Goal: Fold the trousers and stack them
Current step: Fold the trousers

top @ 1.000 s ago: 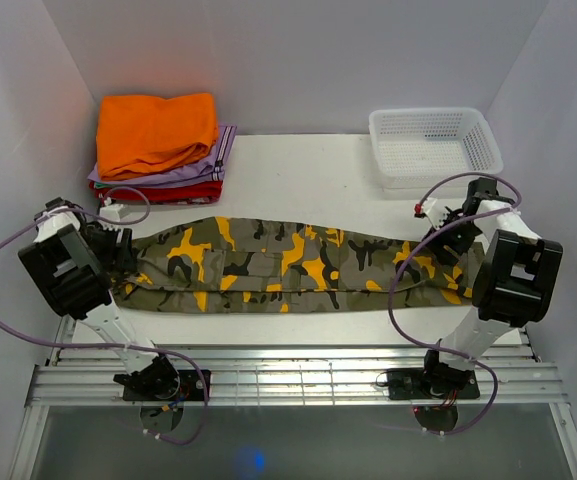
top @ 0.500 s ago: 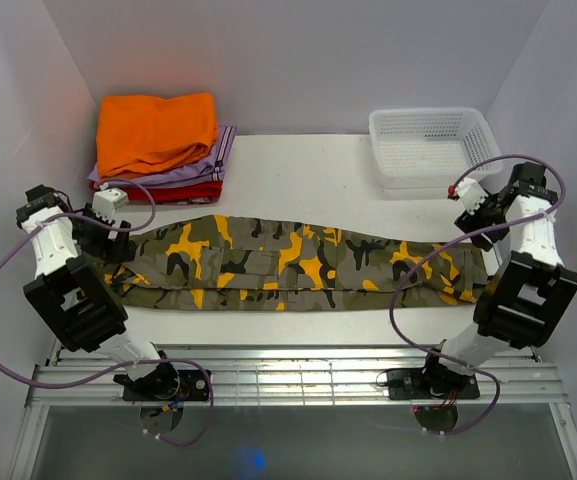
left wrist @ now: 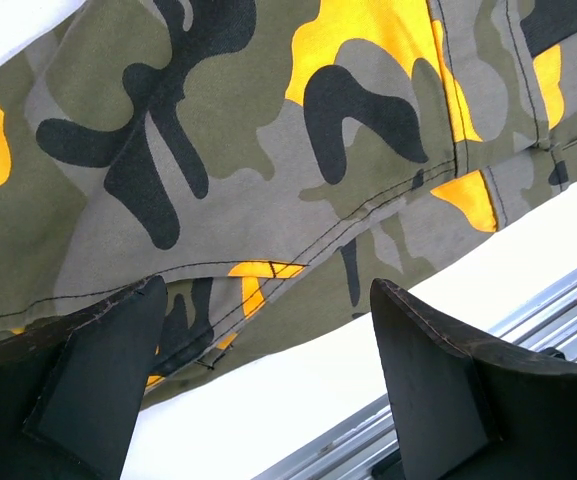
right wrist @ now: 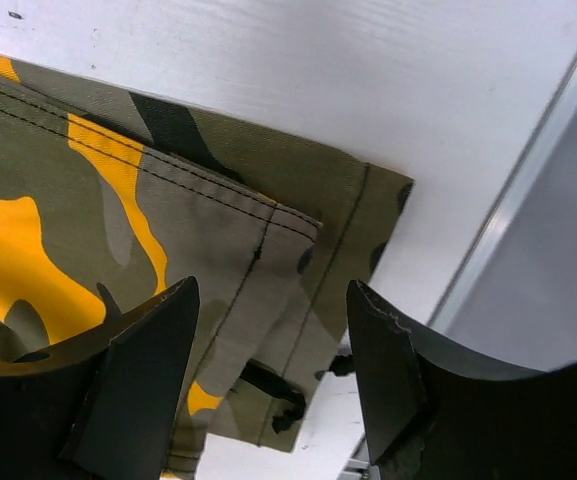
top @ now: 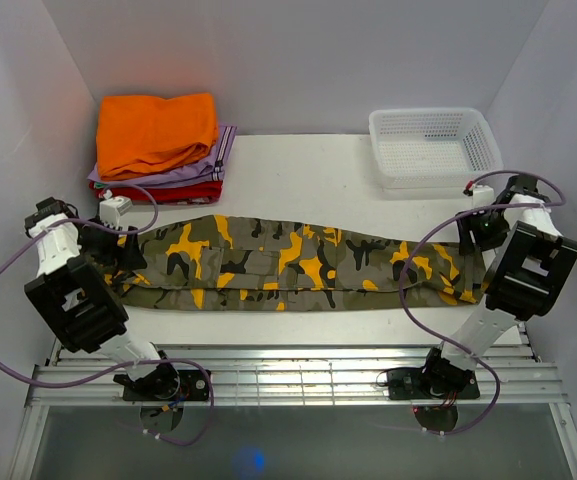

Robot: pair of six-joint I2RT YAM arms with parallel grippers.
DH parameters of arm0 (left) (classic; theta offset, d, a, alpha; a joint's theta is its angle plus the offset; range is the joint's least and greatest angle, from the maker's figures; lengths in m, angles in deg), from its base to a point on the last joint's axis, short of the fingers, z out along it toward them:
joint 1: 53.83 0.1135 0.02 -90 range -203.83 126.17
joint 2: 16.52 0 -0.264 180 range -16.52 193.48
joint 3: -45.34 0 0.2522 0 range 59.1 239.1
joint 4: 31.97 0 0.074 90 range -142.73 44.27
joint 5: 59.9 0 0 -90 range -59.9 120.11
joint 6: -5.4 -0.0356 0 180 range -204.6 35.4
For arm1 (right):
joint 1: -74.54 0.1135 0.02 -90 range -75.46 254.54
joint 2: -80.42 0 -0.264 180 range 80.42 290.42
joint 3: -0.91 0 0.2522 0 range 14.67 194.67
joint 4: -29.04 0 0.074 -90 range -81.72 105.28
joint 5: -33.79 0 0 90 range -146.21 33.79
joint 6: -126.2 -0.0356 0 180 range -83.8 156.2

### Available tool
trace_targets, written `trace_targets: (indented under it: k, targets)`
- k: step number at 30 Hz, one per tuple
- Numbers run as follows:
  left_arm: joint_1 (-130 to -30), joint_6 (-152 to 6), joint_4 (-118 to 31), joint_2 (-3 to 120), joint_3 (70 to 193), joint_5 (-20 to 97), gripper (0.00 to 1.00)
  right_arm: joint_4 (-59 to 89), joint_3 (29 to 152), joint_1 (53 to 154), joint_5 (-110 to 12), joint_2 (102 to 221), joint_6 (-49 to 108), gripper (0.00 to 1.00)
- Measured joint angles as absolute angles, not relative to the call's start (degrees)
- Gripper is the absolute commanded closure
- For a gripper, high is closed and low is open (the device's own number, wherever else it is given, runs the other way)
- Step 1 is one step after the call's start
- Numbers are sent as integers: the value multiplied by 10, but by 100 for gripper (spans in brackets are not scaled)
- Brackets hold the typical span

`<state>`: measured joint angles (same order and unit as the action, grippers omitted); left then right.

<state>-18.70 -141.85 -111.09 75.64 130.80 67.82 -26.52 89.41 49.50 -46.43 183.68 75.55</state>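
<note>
The camouflage trousers [top: 298, 262] lie flat, stretched left to right across the white table [top: 308, 180], folded lengthwise with one leg on the other. My left gripper [top: 120, 255] hovers over their left end. In the left wrist view it [left wrist: 268, 300] is wide open above the near edge of the cloth [left wrist: 268, 150], holding nothing. My right gripper [top: 480, 232] is at the right end. The right wrist view shows it [right wrist: 271, 290] open over the stacked leg hems [right wrist: 268, 260], with nothing between the fingers.
A stack of folded clothes [top: 158, 135], orange on top of lilac and red, sits at the back left. A white mesh basket [top: 433, 145] stands at the back right. A metal rail [top: 298, 380] runs along the near table edge. White walls close in on both sides.
My left gripper has opened wide and risen above the trousers' end. My right arm swung out to the right, then came down over the leg hems, its jaws narrowing a little.
</note>
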Motion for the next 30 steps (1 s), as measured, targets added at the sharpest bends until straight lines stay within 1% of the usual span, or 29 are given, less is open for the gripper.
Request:
trace_targets:
  k: [7, 10, 11, 13, 14, 16, 20, 26, 30]
  targets:
    - [-187, -1400, -1100, 739, 1291, 680, 7, -243, 860, 495, -443, 1875, 715, 37]
    - [-187, -1394, -1096, 735, 1289, 680, 7, -231, 861, 495, -437, 1877, 707, 54]
    - [-187, -1393, -1094, 733, 1289, 680, 7, -229, 861, 494, -435, 1877, 705, 67]
    - [-187, -1390, -1091, 730, 1288, 679, 7, -225, 860, 492, -429, 1877, 701, 79]
    - [-187, -1389, -1089, 728, 1287, 678, 7, -225, 860, 492, -426, 1877, 700, 87]
    - [-187, -1389, -1083, 722, 1280, 676, 7, -229, 860, 491, -421, 1873, 701, 92]
    - [-187, -1388, -1076, 715, 1265, 672, 7, -261, 872, 491, -419, 1855, 711, 92]
    - [-187, -1385, -1069, 714, 1262, 668, 7, -302, 937, 491, -431, 1839, 745, 92]
    - [-186, -1385, -1067, 711, 1262, 660, 5, -312, 973, 490, -457, 1846, 776, 92]
